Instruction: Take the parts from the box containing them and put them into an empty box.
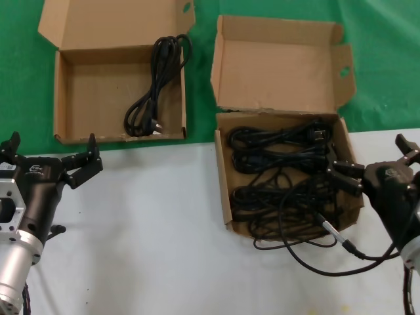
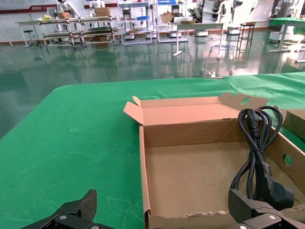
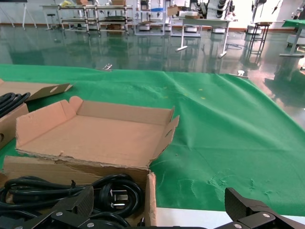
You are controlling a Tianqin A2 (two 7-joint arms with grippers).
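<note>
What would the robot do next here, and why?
Probably lower the right gripper onto a power cord in the right-hand box. Its fingers are open and empty at that box's edge, cords still fill it, and only one cord lies in the left-hand box.

Bright, even overhead light; glossy floor glare; soft shadows.

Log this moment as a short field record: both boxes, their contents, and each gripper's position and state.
source box: box with the ragged torn lid fold, on the robot's right, lid folded back
source contents: tangle of black power cords, one loop spilling over the near edge
target box: clean-edged box, on the robot's left, lid splayed flat
target contents: one coiled cord along its right wall
left gripper: open, empty, just in front of the target box
right gripper: open, empty, at the source box's near right corner
surface: white tabletop, green cloth behind
</note>
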